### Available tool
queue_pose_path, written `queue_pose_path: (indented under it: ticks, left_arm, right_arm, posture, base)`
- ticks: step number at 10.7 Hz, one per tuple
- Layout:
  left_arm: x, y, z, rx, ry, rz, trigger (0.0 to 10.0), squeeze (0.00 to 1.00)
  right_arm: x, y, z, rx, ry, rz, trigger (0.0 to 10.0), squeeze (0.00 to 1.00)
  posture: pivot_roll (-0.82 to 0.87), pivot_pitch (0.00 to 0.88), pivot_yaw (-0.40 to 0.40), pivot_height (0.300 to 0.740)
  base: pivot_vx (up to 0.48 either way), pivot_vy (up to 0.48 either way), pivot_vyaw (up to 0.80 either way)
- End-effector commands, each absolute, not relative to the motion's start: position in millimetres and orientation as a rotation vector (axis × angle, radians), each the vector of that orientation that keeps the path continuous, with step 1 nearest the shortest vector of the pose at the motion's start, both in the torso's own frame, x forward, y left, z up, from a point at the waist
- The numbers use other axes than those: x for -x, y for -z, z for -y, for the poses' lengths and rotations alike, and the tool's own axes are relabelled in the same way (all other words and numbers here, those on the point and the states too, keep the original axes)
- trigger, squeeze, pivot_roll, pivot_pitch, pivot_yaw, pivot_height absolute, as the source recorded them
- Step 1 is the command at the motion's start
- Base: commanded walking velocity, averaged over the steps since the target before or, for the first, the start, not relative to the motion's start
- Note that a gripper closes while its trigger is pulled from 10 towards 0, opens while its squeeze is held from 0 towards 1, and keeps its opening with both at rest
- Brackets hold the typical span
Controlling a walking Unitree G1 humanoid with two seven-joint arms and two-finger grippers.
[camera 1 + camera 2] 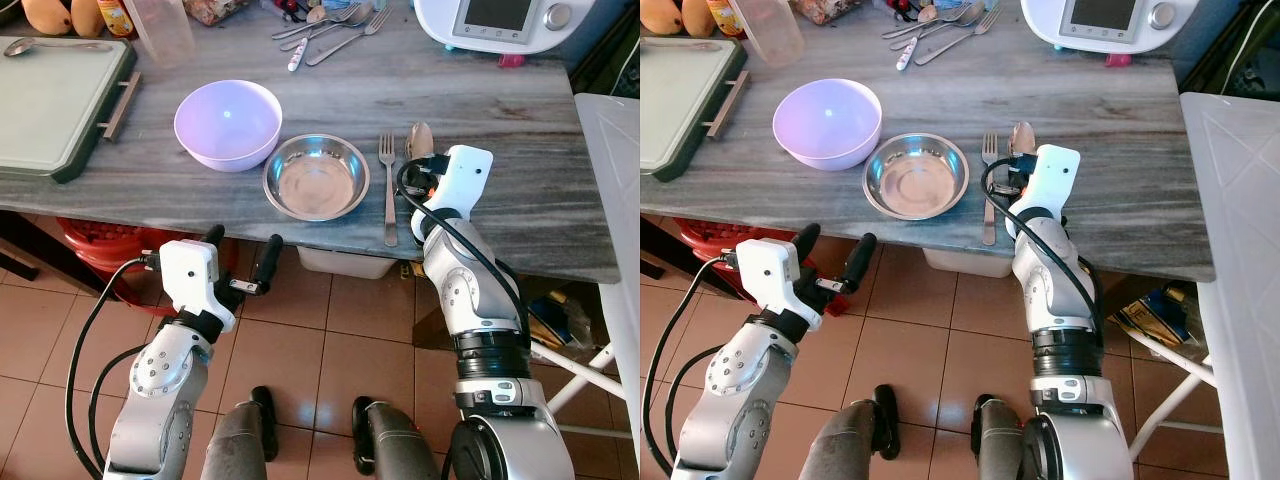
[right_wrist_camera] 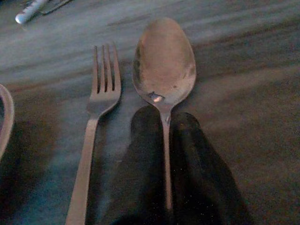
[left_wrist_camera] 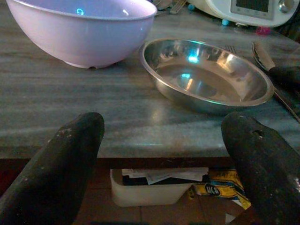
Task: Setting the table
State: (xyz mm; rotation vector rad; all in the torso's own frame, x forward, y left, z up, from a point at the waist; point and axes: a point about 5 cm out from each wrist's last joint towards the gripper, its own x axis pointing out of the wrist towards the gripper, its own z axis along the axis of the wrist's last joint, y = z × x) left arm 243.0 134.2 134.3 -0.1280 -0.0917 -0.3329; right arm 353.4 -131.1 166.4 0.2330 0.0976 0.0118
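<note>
The right gripper [image 2: 166,140] lies low on the grey table [image 1: 520,170], its two black fingers [image 2: 201,178] pressed together on the handle of a spoon [image 2: 164,65], which runs up between them so that the bowl of the spoon lies on the table just beyond the fingertips. A fork [image 2: 96,112] lies just beside the fingers on the side toward the robot's left, parallel to the spoon and close to it without touching, its prongs level with the spoon's bowl. Further over on that same side, past the fork, sits a steel bowl [image 1: 316,176], whose rim shows at the edge of the right wrist view. The left gripper [image 1: 240,262] is held off the table, in front of its near edge and above the tiled floor [image 1: 330,330], with its fingers [image 3: 61,164] spread wide apart and nothing between them. Straight ahead of those open fingers, across a bare strip of table, stand the steel bowl toward the right finger and a lilac bowl [image 1: 228,122] toward the left finger, the two bowls just beside each other. Well beyond the fingers of both grippers, at the far side of the table, lie a loose heap of cutlery [image 1: 325,30] and a white kitchen machine [image 1: 495,25], and off to the left a green tray [image 1: 60,100] with a spoon on it.
</note>
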Motion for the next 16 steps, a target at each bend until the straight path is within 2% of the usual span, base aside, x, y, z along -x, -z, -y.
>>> queue_pose_path:
  ticks: [1, 8, 14, 16]
  left_arm:
    - [-241, -135, -132, 0.133, 0.351, 0.087, 10.0, 0.00]
    - [-241, -136, -130, 0.141, 0.355, 0.097, 10.0, 0.00]
    - [-237, -141, -123, 0.219, 0.448, 0.111, 10.0, 0.00]
    - [-240, -138, -129, 0.175, 0.396, 0.100, 10.0, 0.00]
  right_arm:
    - [-350, -151, 130, -0.242, -0.012, -0.172, 10.0, 1.00]
    - [-345, -162, 145, -0.179, 0.017, -0.102, 10.0, 1.00]
    - [-316, -178, 175, -0.063, 0.083, 0.083, 10.0, 1.00]
    - [-304, -183, 178, -0.003, 0.060, 0.137, 10.0, 1.00]
  posture:
    - [-0.01, 0.292, 0.015, 0.740]
    - [-0.01, 0.288, 0.012, 0.740]
    - [-0.02, 0.264, 0.003, 0.740]
    - [-0.03, 0.253, -0.004, 0.740]
  base:
    - [0.000, 0.000, 0.00]
    - [0.000, 0.000, 0.00]
    - [0.000, 0.000, 0.00]
    - [0.000, 0.000, 0.00]
